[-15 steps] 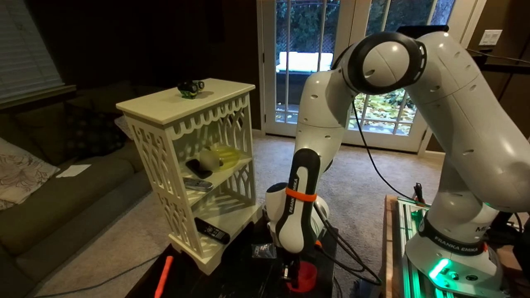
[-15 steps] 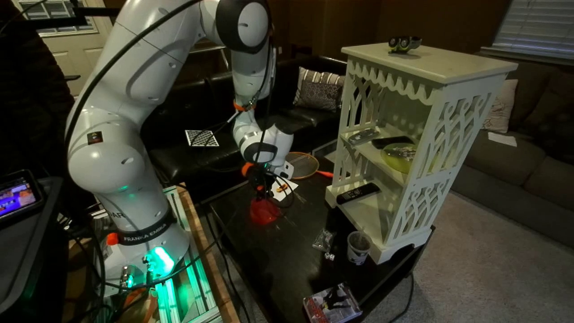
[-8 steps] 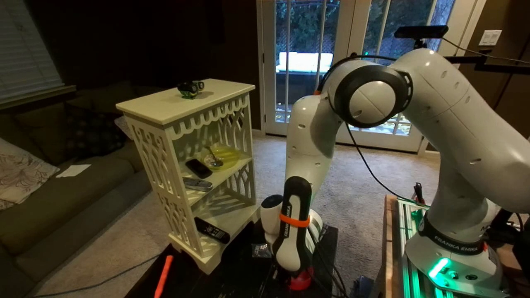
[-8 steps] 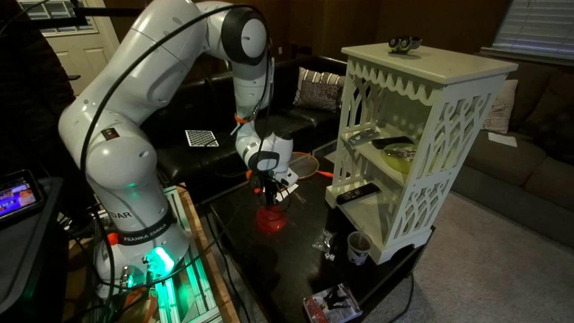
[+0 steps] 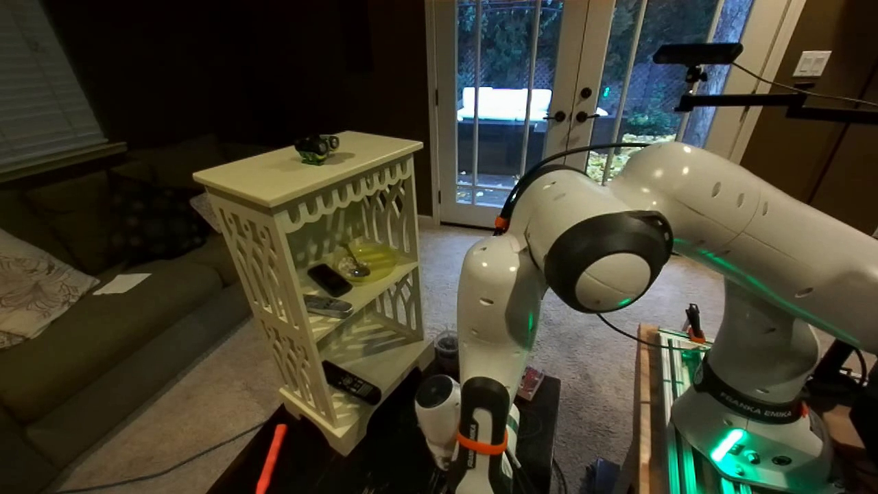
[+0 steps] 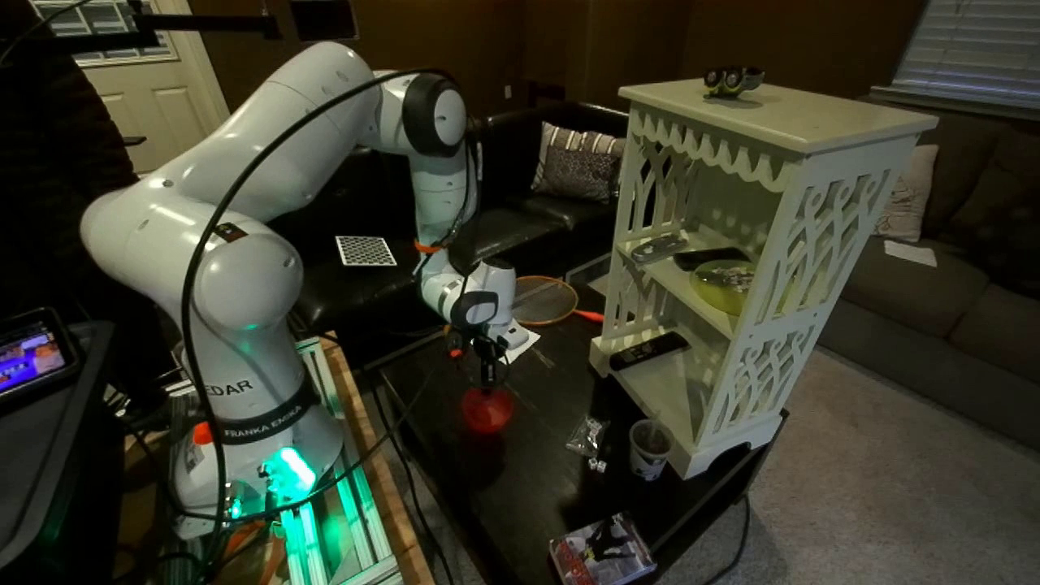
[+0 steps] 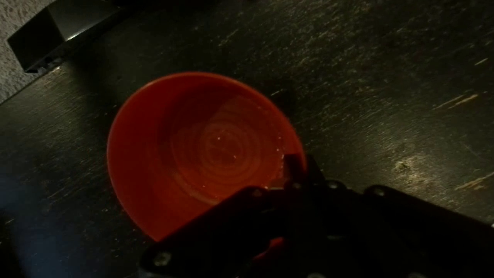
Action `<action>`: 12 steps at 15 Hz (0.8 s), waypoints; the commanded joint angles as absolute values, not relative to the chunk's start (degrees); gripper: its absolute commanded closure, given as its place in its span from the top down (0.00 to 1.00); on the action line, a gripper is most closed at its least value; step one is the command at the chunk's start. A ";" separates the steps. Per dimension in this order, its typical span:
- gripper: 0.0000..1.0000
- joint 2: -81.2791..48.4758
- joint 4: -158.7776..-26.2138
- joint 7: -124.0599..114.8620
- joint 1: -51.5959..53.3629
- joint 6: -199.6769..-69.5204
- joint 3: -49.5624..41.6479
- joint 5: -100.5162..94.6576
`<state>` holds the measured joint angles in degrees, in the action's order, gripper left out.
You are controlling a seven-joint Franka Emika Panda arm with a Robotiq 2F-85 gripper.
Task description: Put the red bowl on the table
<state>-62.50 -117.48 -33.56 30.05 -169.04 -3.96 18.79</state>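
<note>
The red bowl (image 6: 487,413) hangs from or rests under my gripper (image 6: 487,385) at the black table (image 6: 520,479) in an exterior view. I cannot tell whether its base touches the top. In the wrist view the bowl (image 7: 216,143) lies open side towards the camera, over the dark table top (image 7: 370,61). My gripper (image 7: 304,164) is shut on the bowl's rim, one fingertip inside the wall and one outside. In an exterior view the table (image 5: 391,466) shows partly, while the bowl and fingers are out of view below the arm.
The cream shelf unit (image 6: 780,325) stands on the table, with remotes inside. A cup (image 6: 650,448), a small plastic bag (image 6: 587,435), dice (image 6: 597,465) and a disc case (image 6: 601,549) lie near it. A racket (image 6: 544,299) and white paper (image 6: 520,345) lie at the table's far end.
The arm has reached lower. The gripper and bowl have moved down in both exterior views, and the bowl looks more level. The bowl has left sight in an exterior view.
</note>
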 commanded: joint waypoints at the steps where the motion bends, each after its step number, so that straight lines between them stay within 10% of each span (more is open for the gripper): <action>1: 0.01 -67.60 -110.71 -38.47 31.95 -165.36 -5.70 18.22; 10: 0.01 -73.38 -102.69 -43.26 30.84 -160.14 -6.05 16.94; 12: 0.29 -73.12 -102.53 -44.29 30.90 -159.55 -6.15 16.75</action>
<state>-71.96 -104.80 -41.22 30.85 -161.42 -5.89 18.52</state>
